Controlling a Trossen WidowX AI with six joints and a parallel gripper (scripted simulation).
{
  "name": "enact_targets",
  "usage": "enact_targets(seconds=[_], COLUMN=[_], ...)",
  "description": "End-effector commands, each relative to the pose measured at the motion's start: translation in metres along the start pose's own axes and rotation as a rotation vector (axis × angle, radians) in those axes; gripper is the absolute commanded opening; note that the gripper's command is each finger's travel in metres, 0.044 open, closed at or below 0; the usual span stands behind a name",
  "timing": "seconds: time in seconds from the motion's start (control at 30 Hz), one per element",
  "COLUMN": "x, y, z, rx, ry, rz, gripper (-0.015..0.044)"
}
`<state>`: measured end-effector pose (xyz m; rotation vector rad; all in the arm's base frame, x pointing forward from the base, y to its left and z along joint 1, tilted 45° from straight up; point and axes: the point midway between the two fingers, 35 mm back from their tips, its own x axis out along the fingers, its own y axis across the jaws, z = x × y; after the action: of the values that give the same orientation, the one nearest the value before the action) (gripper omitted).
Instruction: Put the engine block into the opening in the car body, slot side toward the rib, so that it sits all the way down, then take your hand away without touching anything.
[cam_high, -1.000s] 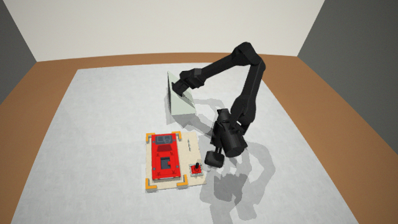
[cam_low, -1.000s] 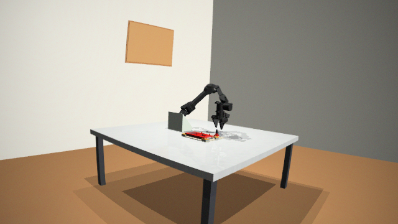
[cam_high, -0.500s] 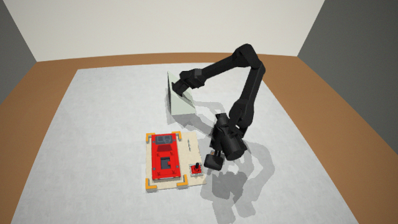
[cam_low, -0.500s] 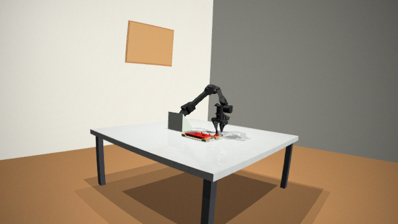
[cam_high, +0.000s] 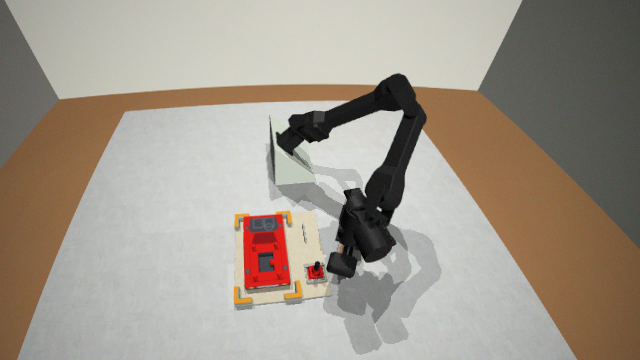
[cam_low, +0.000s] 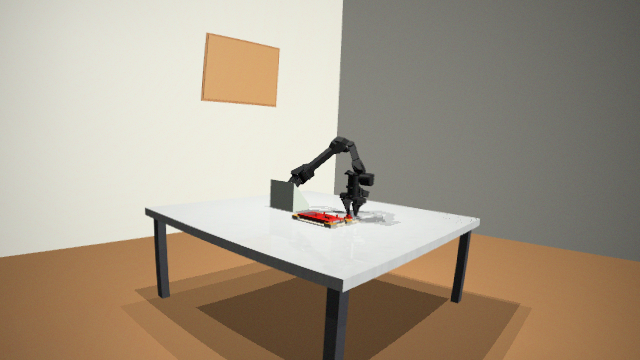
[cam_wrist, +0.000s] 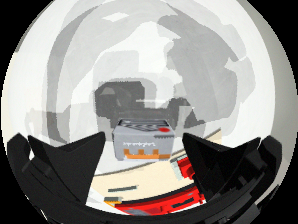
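The engine block (cam_wrist: 143, 143) is a grey box with orange marks and a red spot on top. It stands on the table beside the board; in the top view only an orange bit shows behind the finger. My gripper (cam_high: 345, 250) (cam_low: 352, 215) (cam_wrist: 144, 137) is open and points down, its fingers low on either side of the block, with gaps visible in the wrist view. The red car body (cam_high: 254, 272) (cam_low: 320, 217) (cam_wrist: 161, 203) lies left of the gripper in the top view. Its dark opening (cam_high: 263, 260) is empty, with a small red rib (cam_high: 272, 262) at its right edge.
The beige board (cam_high: 311, 232) (cam_wrist: 145, 179) under the car has orange corner brackets (cam_high: 243, 301). A red part with a black upright stick (cam_high: 315, 272) stands on its right side, close to the gripper. A thin slot lies farther back. A pale green angled stand (cam_high: 290, 172) is at the arm's base.
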<state>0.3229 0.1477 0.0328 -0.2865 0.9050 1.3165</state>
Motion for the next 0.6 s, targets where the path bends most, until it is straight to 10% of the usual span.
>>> enact_targets(seconds=[0.0,0.57], x=[0.003,-0.01], y=[0.001,-0.003], z=[-0.001,-0.001], rx=[0.007,0.007], ry=[-0.001,0.003], rz=[0.005,0.002], gripper=[0.0309,0.0])
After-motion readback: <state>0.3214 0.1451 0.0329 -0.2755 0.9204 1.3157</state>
